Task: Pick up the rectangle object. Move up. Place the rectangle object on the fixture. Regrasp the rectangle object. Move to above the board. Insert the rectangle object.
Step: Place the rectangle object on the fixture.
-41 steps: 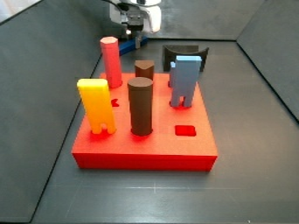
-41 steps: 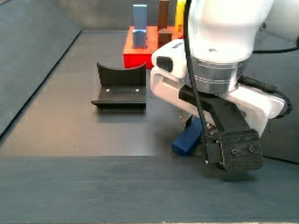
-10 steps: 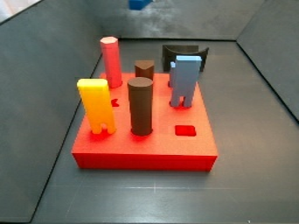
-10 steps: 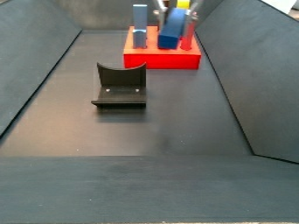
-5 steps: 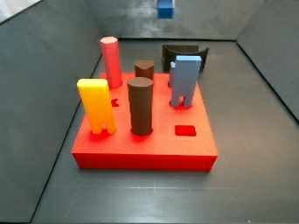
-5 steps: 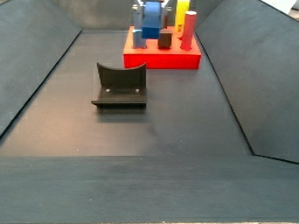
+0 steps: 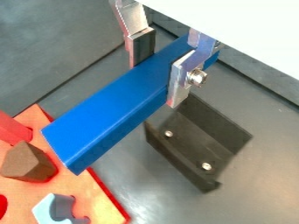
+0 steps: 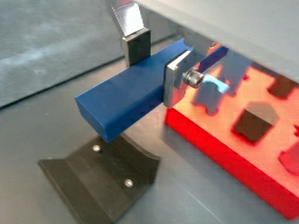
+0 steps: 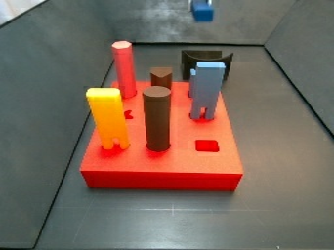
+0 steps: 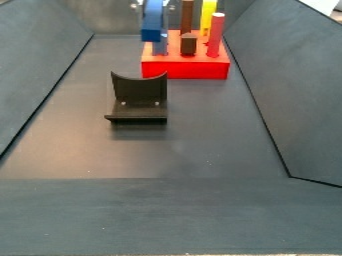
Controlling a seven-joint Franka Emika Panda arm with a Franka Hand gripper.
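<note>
A lab test rig, or perhaps a simulated one: a bare dark-grey bin with sloped walls (image 10: 54, 90) holds only a red board (image 9: 163, 156) of shaped holes and coloured pegs (image 9: 104, 117), plus a black fixture (image 10: 136, 98). The gripper (image 7: 163, 54), high above, pinches the blue bar (image 7: 117, 114).

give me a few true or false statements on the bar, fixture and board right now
1. The gripper is shut on the blue bar, held in the air. True.
2. The bar lies in the fixture. False: the fixture is empty.
3. A yellow peg stands in the board. True.
4. The bar is already in its hole. False: it hangs high over the fixture and board edge.
5. The board is red. True.
</note>
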